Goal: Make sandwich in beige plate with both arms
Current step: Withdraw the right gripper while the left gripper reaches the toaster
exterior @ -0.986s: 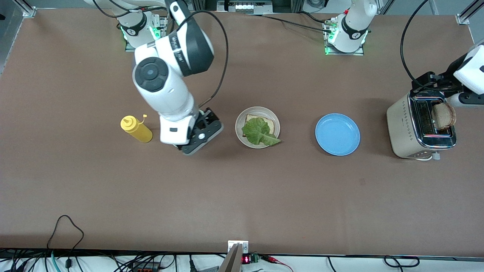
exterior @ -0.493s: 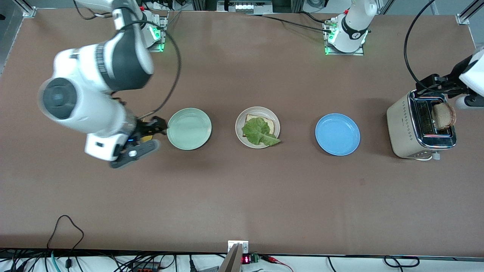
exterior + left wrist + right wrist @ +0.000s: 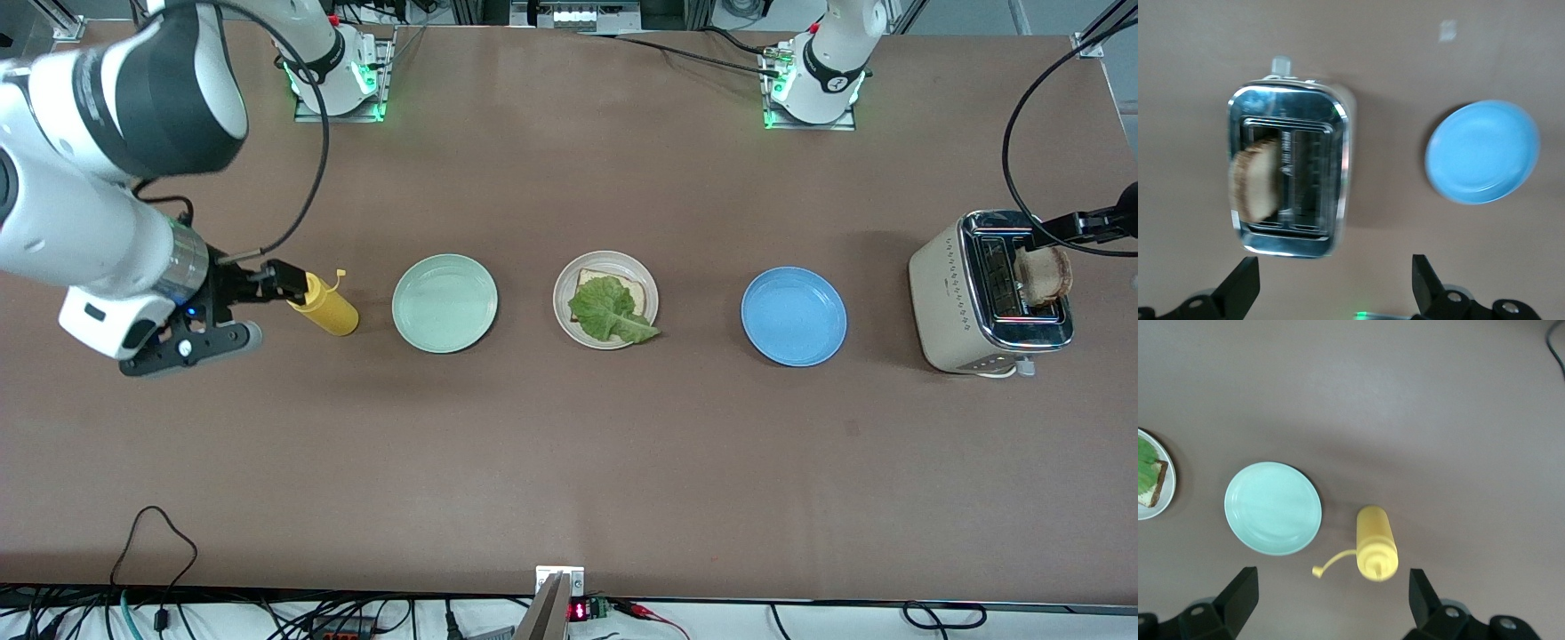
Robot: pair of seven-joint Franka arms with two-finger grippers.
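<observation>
**Arm and Gripper Status**

Right arm: extended toward its own end of the desk, raised; right gripper [image 3: 1328,600] points down, fingers spread wide, empty. Left arm: raised; left gripper [image 3: 1335,287] points down, fingers spread wide, empty.

Front view: we look steeply down from high across the table, facing both bases along the top of the frame. Left wrist view: we look straight down, fairly close, on the toaster [image 3: 1288,168] and blue plate [image 3: 1483,151]; both also sit at the front view's right. Right wrist view: straight down on the bottle [image 3: 1375,543] and green plate [image 3: 1273,507], shared with the front view's left.
</observation>
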